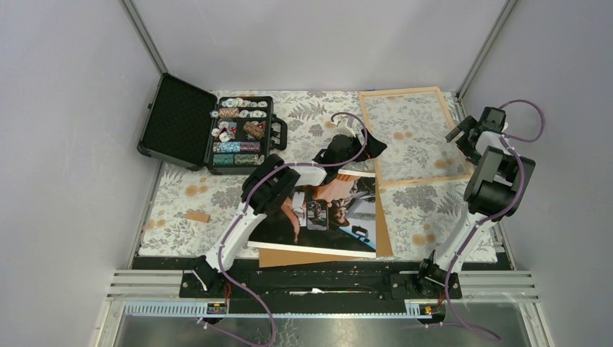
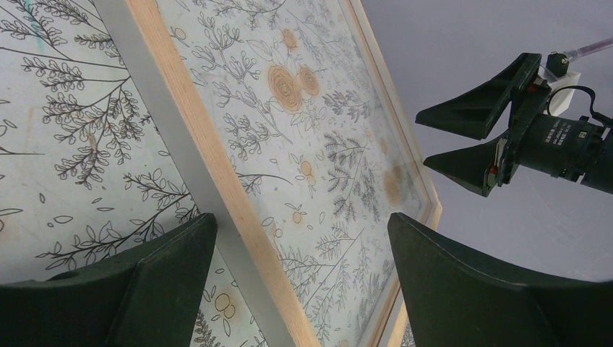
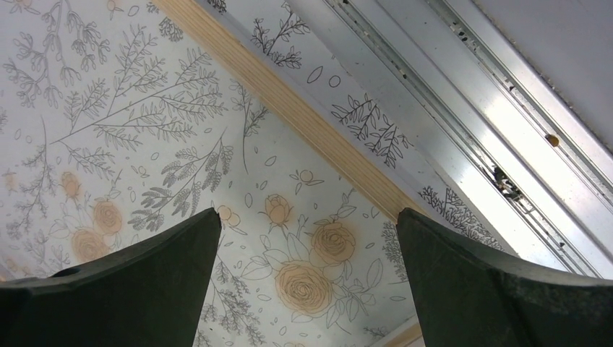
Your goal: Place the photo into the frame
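Observation:
The photo (image 1: 340,224) lies face up at the table's near middle, on a brown backing board (image 1: 384,233), and the left arm crosses its left part. The light-wood frame (image 1: 401,91) lies flat at the back right, the flowered cloth showing through its pane. My left gripper (image 1: 374,148) hangs open over the frame's left rail (image 2: 209,159), which runs between its fingers (image 2: 166,267), with nothing held. At the frame's right rail (image 3: 289,101) my right gripper (image 1: 457,137) is open and empty above the pane; the left wrist view shows this right gripper (image 2: 426,139) too.
An open black case of poker chips (image 1: 217,126) stands at the back left. A small wooden block (image 1: 196,215) lies on the cloth at the left. A metal rail (image 3: 470,108) and grey walls close the table's right side, next to the frame.

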`<act>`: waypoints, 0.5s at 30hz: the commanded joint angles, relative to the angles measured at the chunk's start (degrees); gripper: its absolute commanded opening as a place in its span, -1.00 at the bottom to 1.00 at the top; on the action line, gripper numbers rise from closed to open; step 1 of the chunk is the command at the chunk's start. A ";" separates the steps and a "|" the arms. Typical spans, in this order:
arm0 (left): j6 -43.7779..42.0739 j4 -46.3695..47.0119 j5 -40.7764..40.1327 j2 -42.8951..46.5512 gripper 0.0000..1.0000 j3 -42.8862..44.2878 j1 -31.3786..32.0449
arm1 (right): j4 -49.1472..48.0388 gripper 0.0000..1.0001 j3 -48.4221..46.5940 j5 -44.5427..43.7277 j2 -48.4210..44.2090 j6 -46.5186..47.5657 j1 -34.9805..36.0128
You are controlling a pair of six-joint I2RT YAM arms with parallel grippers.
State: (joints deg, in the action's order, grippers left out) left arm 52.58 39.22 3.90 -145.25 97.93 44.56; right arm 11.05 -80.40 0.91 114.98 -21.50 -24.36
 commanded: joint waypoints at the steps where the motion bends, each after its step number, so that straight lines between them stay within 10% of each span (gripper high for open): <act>1: 0.59 1.80 2.34 -1.15 0.86 2.17 0.49 | 5.66 0.98 2.00 3.67 -2.61 -2.11 -0.46; 15: -6.48 4.87 -1.63 6.86 0.90 -5.81 -0.51 | 8.01 0.99 1.31 -7.17 -9.16 2.46 -1.00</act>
State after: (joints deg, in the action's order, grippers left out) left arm 50.57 40.66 4.58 -144.68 96.47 44.56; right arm 15.51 -78.02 -0.32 111.20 -20.67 -25.54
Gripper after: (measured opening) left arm 0.939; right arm 0.993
